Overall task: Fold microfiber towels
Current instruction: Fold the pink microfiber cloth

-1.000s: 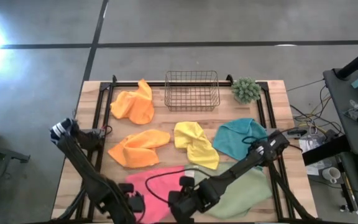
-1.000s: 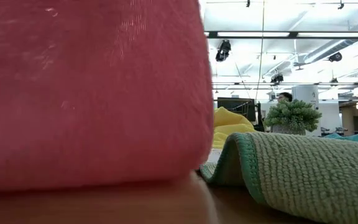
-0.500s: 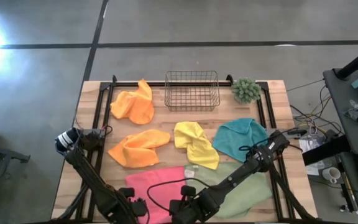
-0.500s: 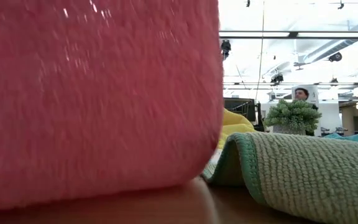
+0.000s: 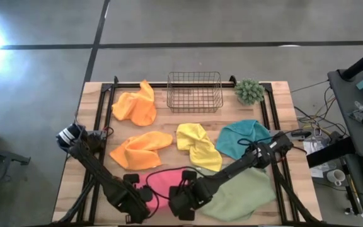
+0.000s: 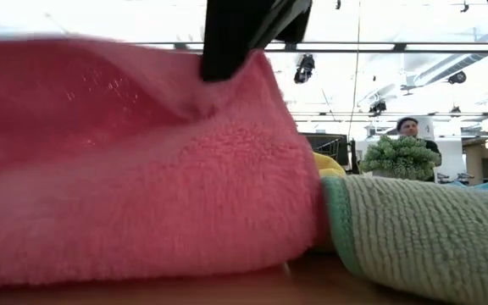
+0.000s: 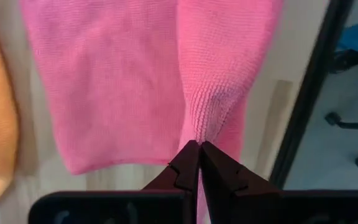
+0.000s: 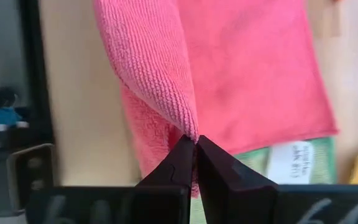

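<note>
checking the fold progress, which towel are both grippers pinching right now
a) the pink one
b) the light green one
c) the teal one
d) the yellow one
a: in each wrist view the fingers are shut on a raised ridge of the pink towel, the left gripper at one edge and the right gripper at another, while the yellow towel, teal towel and light green towel lie untouched on the table.

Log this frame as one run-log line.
step: fold pink towel | left gripper: shut on corner | right gripper: shut on corner | five towels unfolded
</note>
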